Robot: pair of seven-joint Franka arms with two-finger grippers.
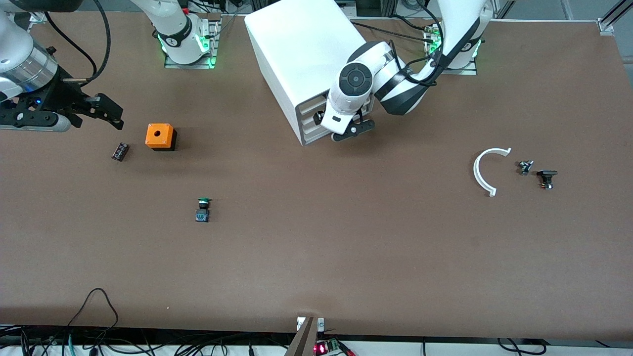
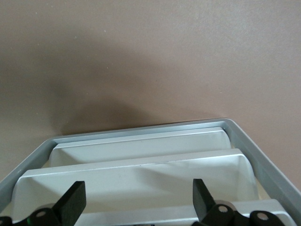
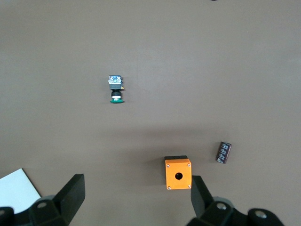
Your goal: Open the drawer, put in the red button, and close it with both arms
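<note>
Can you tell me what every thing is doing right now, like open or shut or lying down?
left claw: open, at the cabinet's drawer fronts
right claw: open, empty, above the orange box
cabinet: drawers look shut
green button: lying on its side
orange box: upright, hole up
white curved piece: flat on table

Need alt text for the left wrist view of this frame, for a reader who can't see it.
The left arm's open black two-finger end effector hangs over the stepped white tray drawers of a white box cabinet, seen from above. Bare brown tabletop fills the rest of the view.
</note>
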